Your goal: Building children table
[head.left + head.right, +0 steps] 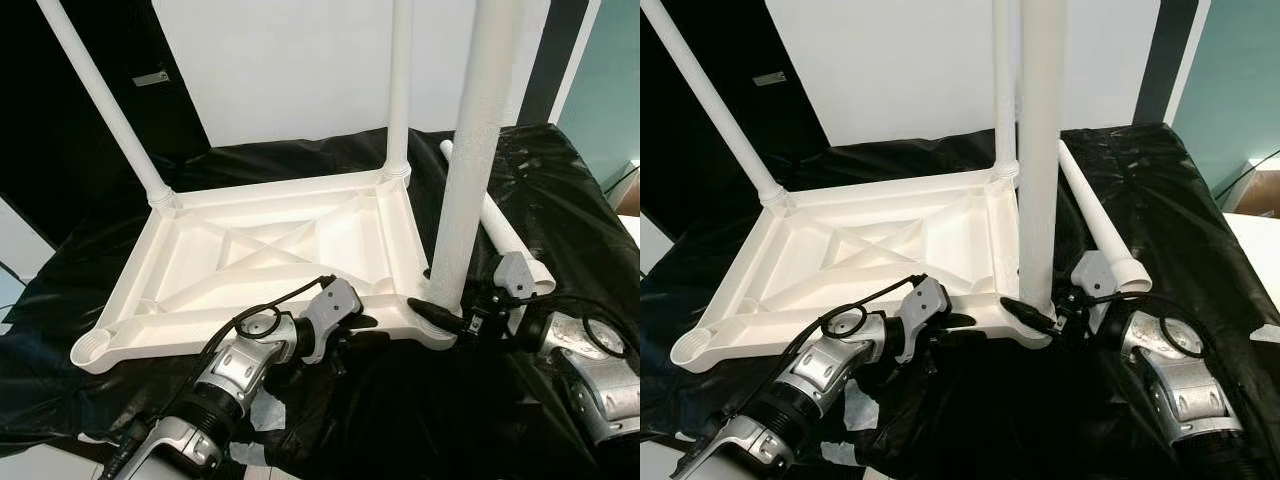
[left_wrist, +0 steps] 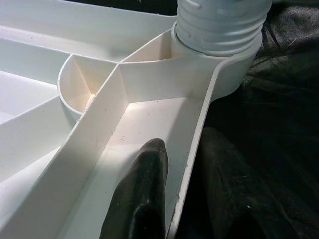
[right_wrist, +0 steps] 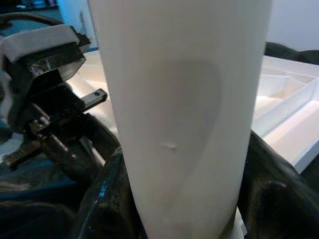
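Note:
The white plastic tabletop (image 1: 270, 250) lies upside down on a black sheet. Two legs stand in its far corners, one at the far left (image 1: 100, 100) and one at the far right (image 1: 400, 90). A third white leg (image 1: 470, 160) stands upright in the near right corner socket (image 2: 219, 30). My right gripper (image 1: 445, 312) is shut on this leg near its base, one finger on each side (image 3: 104, 199). My left gripper (image 1: 365, 325) is shut on the tabletop's near rim (image 2: 192, 154), one finger (image 2: 142, 199) inside the rim and one outside. A fourth leg (image 1: 1100, 220) lies loose on the sheet at the right.
The near left corner socket (image 1: 92, 350) of the tabletop holds no leg. The black sheet (image 1: 560, 170) covers the work surface, crumpled around the edges. A white wall (image 1: 280, 60) stands behind, with a teal panel (image 1: 620, 90) at the far right.

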Tool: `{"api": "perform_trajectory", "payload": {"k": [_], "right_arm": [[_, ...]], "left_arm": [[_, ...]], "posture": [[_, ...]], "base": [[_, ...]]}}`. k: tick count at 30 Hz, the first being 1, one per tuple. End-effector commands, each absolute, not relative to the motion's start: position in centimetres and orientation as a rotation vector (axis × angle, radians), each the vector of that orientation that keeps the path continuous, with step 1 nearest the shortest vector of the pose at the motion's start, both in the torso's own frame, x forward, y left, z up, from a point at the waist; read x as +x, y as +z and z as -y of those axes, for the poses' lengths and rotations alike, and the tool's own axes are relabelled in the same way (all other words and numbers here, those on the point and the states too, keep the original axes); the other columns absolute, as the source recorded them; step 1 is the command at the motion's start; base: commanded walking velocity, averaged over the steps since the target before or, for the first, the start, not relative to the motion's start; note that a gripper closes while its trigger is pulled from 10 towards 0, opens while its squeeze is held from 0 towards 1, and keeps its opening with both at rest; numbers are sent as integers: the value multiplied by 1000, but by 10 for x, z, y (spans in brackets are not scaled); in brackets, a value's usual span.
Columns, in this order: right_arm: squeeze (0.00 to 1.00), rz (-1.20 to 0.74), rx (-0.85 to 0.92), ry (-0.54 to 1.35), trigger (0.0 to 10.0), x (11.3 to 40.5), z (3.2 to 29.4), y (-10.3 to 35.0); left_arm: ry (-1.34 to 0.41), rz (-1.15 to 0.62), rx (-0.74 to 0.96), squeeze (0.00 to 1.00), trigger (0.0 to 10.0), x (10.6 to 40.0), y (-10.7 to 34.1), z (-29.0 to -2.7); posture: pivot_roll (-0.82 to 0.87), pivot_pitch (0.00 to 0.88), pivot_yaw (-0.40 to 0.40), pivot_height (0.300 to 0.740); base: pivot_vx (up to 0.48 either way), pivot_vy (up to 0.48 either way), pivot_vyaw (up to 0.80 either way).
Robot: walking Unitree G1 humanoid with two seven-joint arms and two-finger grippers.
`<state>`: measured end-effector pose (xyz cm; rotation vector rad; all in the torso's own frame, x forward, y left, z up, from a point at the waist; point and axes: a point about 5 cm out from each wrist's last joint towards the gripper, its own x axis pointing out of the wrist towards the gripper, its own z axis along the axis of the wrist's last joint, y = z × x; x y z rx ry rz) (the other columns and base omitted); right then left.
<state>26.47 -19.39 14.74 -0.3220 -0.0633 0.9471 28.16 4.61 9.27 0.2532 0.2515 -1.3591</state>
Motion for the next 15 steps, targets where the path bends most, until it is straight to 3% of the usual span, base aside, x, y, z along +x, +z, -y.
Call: {"api": "perform_trajectory", "payload": {"k": [1,8,9,10,13,15], "right_arm": [[0,23,-327,953,0,265,203,147],[0,32,-224,885,0,258,196,140],[0,89,-185,762,0,257,190,138],[0,89,-185,762,0,257,190,138],[0,167,-104,255,0,249,191,128],[0,161,-96,185,0,247,193,126]], "left_arm": [[-1441,-373,265,0,10000,268,72,-51],[-1440,-374,261,0,10000,267,71,-50],[-1439,-373,261,0,10000,267,71,-50],[-1439,-373,261,0,10000,267,71,-50],[-1438,-378,260,0,10000,266,69,-51],[-1439,-380,260,0,10000,265,69,-51]], "posture": [[-78,0,107,740],[-78,0,103,740],[-76,0,104,740],[-76,0,104,740],[-75,0,104,740],[-75,0,104,740]], "base": [[0,0,0],[0,0,0],[0,0,0],[0,0,0],[0,0,0],[0,0,0]]}}
